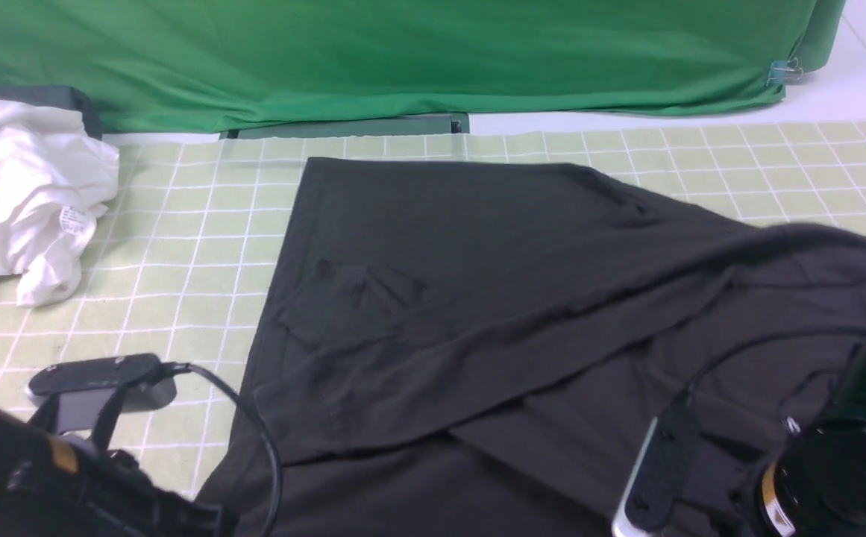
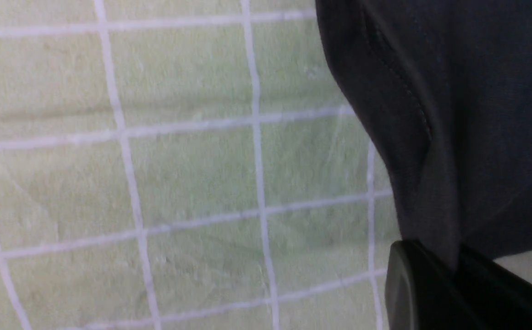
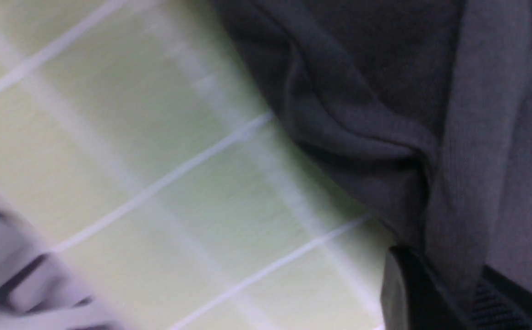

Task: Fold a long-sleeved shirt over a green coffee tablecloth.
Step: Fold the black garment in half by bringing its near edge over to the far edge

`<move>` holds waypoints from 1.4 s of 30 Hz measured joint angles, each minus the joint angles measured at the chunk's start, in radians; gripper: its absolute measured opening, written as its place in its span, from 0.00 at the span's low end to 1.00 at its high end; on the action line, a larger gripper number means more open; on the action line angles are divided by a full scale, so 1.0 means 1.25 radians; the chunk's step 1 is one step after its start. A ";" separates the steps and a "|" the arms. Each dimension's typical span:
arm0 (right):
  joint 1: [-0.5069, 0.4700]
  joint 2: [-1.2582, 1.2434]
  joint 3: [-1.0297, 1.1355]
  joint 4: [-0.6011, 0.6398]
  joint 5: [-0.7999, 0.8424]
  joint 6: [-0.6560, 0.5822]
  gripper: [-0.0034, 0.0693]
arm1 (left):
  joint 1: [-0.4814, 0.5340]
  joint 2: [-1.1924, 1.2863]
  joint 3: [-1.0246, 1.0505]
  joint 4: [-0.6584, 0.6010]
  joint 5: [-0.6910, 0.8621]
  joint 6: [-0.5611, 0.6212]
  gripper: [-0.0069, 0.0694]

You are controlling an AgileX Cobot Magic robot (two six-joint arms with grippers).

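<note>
Layout: long-sleeved shirt [image 1: 477,313] lies spread on green coffee tablecloth [image 1: 179,246], body stretching away from me. I see left tool [image 2: 458,266] clamped on its near left edge, right tool [image 3: 453,284] pinched on near right fabric. Both sit equally near; fold likely goes forward.

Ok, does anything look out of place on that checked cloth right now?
Yes: a crumpled white garment lies bunched at the left edge of the green coffee tablecloth, apart from the long-sleeved shirt being folded.

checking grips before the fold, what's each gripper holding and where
The left gripper pinches the long-sleeved shirt at its stitched edge; the right gripper pinches a bunched fold of the same shirt.
</note>
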 joint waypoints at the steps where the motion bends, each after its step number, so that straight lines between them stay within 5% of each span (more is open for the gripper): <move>1: 0.010 -0.011 0.007 0.013 0.014 0.008 0.11 | 0.000 -0.015 0.001 -0.004 0.016 0.000 0.13; 9: 0.066 -0.077 0.046 0.047 0.106 0.126 0.11 | 0.000 -0.165 0.005 -0.059 0.144 -0.025 0.13; 15: 0.061 -0.086 0.008 -0.032 0.130 0.221 0.11 | 0.000 -0.180 -0.003 -0.058 0.089 -0.059 0.13; 20: -0.024 -0.085 -0.072 -0.076 0.144 0.218 0.11 | 0.000 -0.113 -0.035 -0.052 -0.007 -0.063 0.13; 28: -0.266 -0.013 -0.228 -0.081 0.089 0.109 0.11 | 0.039 0.184 -0.233 -0.028 -0.143 -0.043 0.13; 42: -0.393 0.303 -0.506 -0.080 0.011 0.065 0.11 | 0.099 0.608 -0.649 -0.038 -0.152 0.003 0.13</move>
